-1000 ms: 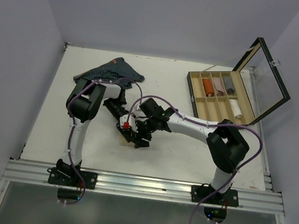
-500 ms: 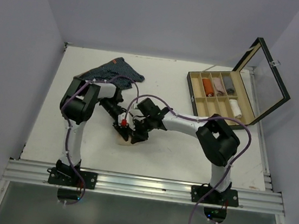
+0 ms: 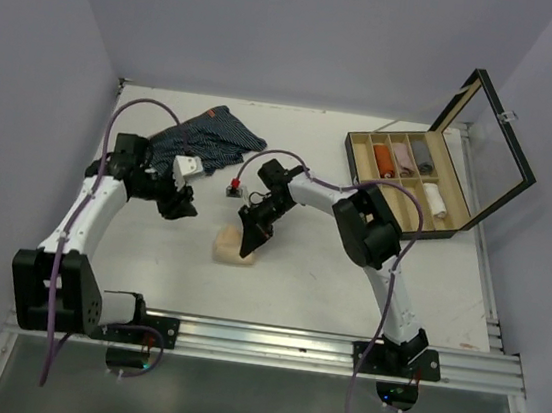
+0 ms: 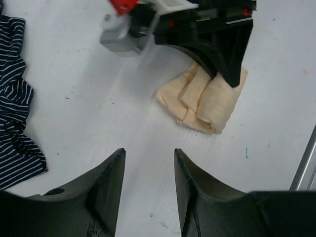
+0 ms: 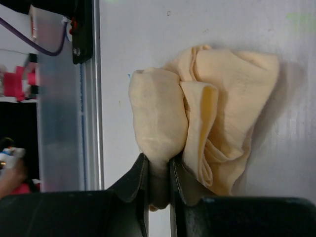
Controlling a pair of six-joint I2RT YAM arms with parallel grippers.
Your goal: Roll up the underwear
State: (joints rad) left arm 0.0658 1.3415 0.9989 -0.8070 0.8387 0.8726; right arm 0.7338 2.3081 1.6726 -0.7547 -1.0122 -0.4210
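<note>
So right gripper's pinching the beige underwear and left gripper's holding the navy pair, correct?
No: the left gripper is open and empty, as the left wrist view shows; the navy pair lies apart from it. The right gripper does pinch the beige underwear.

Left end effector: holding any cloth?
No, the left end effector is open and empty, apart from the beige underwear.

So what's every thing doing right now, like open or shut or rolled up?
beige underwear, loosely bunched, half rolled, pinched at one fold.
right fingers, shut on the beige underwear.
left fingers, open, holding nothing.
navy striped underwear, crumpled, not rolled.
wooden box, lid standing open.
</note>
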